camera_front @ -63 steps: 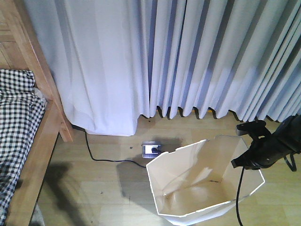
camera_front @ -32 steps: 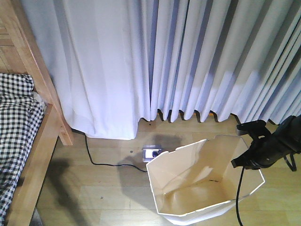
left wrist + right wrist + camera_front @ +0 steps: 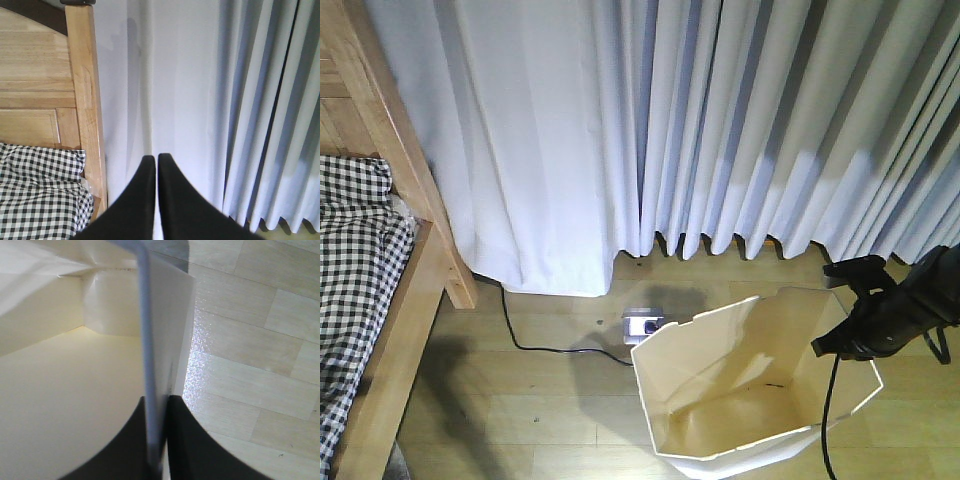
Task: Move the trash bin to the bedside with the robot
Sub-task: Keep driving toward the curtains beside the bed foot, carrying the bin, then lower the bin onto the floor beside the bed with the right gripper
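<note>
The white trash bin stands on the wood floor at lower right in the front view, its cream inside facing up. My right gripper is shut on the bin's right rim; the right wrist view shows the thin wall clamped between the two black fingers, right gripper. The bed frame with checked bedding is at far left, well apart from the bin. My left gripper is shut and empty, held in the air facing the curtain beside the bedpost.
Pale curtains hang along the back wall down to the floor. A small power strip with a black cable lies on the floor just behind the bin. A black cable trails from my right arm.
From one second ago the view shifted a little: bed and curtain slid slightly left and down. Since half a second ago nothing has visibly moved. The right gripper keeps its hold.
</note>
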### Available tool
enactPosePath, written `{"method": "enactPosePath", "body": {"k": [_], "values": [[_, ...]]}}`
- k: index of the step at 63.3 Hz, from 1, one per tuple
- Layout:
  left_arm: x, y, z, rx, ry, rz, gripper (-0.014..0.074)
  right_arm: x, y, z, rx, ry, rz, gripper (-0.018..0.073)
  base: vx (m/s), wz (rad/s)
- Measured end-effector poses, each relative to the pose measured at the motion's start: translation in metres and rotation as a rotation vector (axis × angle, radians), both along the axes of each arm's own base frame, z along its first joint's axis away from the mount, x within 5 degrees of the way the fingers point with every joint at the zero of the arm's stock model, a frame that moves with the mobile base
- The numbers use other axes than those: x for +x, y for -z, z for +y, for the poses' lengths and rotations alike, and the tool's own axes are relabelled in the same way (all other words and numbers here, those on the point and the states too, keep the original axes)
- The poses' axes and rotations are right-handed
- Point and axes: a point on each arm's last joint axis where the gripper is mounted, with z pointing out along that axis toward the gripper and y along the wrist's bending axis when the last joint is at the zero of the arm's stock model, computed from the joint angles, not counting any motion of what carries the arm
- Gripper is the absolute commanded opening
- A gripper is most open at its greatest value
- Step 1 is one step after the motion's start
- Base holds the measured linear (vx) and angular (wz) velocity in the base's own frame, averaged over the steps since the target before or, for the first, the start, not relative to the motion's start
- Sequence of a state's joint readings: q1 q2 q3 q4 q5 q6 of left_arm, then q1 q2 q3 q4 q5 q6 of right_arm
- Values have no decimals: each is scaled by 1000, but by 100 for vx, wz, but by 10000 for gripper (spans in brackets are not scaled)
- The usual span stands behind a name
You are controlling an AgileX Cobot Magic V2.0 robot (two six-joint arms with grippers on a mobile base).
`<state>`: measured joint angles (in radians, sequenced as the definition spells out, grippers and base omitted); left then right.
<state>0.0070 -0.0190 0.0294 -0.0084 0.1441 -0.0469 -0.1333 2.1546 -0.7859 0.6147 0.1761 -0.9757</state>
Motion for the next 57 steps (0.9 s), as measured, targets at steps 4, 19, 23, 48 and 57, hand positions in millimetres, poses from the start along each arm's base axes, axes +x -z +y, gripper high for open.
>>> {"method": "enactPosePath", "body": {"k": [4, 19, 23, 48, 57], "values": [[0, 0, 0, 0, 0, 0, -6, 0, 0, 0, 0, 0, 0, -3, 0, 0], [0, 0, 0, 0, 0, 0, -6, 0, 0, 0, 0, 0, 0, -3, 0, 0], [0, 0, 0, 0, 0, 0, -6, 0, 0, 0, 0, 0, 0, -3, 0, 0], [0, 0, 0, 0, 0, 0, -6, 3, 0, -2, -16, 34, -27, -3, 0, 0], [0, 0, 0, 0, 0, 0, -6, 4, 4, -3, -15, 102, -34, -3, 0, 0]]}}
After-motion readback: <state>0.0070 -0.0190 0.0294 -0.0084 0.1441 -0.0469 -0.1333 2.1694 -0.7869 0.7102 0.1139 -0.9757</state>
